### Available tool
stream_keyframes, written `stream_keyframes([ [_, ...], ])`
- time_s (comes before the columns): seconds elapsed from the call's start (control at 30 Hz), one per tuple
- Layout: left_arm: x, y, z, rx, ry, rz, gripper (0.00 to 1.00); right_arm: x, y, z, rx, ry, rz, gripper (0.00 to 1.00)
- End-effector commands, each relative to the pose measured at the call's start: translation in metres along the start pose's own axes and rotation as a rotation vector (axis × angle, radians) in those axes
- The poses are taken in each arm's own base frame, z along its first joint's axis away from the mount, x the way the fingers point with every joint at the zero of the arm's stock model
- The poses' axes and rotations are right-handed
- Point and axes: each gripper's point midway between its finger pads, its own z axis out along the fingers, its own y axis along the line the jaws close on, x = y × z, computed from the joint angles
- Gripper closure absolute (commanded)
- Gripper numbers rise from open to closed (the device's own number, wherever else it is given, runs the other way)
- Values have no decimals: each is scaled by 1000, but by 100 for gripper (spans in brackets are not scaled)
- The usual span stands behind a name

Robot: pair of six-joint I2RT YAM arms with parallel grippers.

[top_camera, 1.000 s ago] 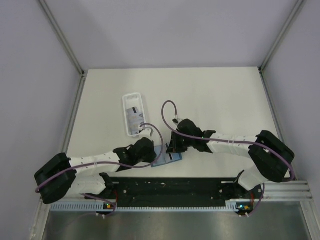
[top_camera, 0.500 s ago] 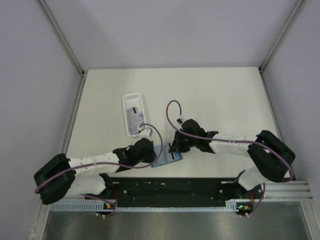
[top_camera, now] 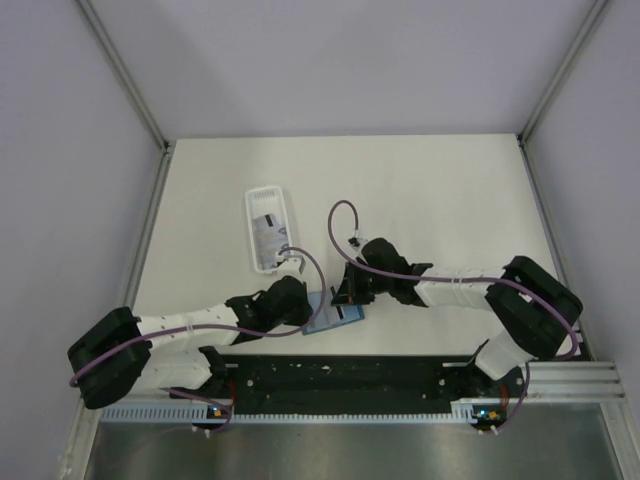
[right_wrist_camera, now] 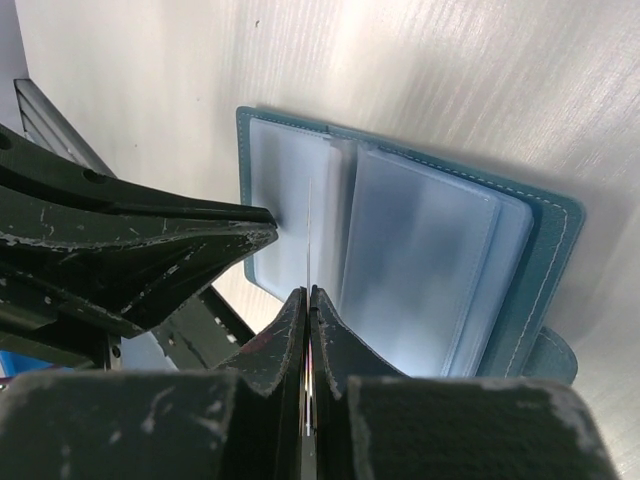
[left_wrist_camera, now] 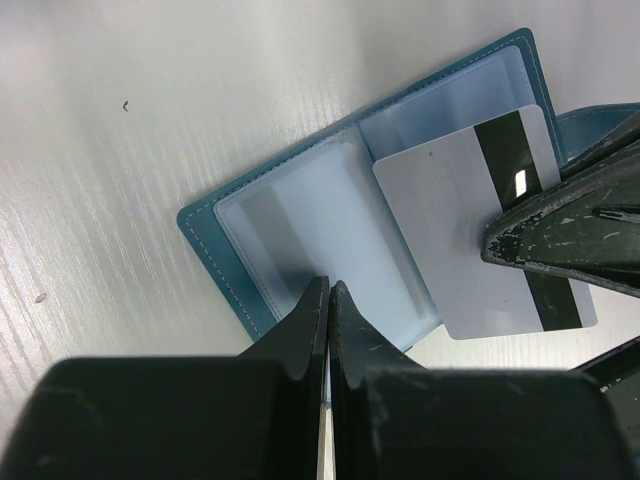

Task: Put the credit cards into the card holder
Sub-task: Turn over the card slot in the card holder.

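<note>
Pincer right [right_wrist_camera: 308,300]: clamped on striped card [left_wrist_camera: 470,220] | pincer left [left_wrist_camera: 328,295]: closed, tips on open card holder [left_wrist_camera: 290,210]

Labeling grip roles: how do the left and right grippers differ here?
The right gripper is shut on a credit card, near its dark stripe; the left gripper is shut with no card. The left gripper's tips rest on one sleeve page of the open card holder; the right gripper holds its card over the other page. Both are shut, both at the holder.
</note>
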Motion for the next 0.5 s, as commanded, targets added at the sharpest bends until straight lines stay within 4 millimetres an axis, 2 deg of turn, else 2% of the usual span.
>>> stream_keyframes([
  [0.0, 7, 8, 1, -17, 15, 7, 100, -6, -1, 5, -13, -19, -15, 100],
  [0.47, 7, 8, 1, -18, 14, 4, 100, -1, -13, 13, 16, -7, 5, 100],
])
